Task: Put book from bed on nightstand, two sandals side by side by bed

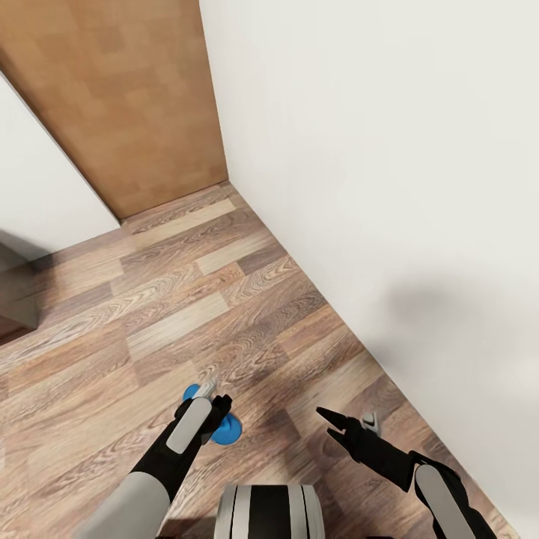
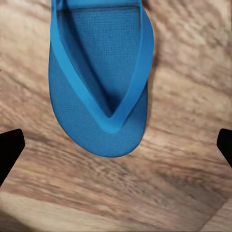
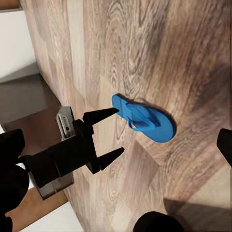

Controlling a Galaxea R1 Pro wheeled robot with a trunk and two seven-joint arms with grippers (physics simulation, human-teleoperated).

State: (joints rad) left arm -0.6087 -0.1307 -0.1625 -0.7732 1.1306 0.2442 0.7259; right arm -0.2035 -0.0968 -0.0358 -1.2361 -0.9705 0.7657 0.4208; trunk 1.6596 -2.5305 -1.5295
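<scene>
Sandal (image 2: 104,82) flat on floor just under left pincer (image 3: 107,133), jaws apart.

Bright blue sandal (image 2: 99,77), flat on wood-plank floor (image 2: 183,159), straps up, toe rounded

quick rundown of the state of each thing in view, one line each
blue sandal: flat on the wood floor, strap side up, not held
left gripper: open, poised above the sandal, not touching it
right gripper: open, empty, off to the side near the wall
wooden door: closed as far as the head view shows
</scene>
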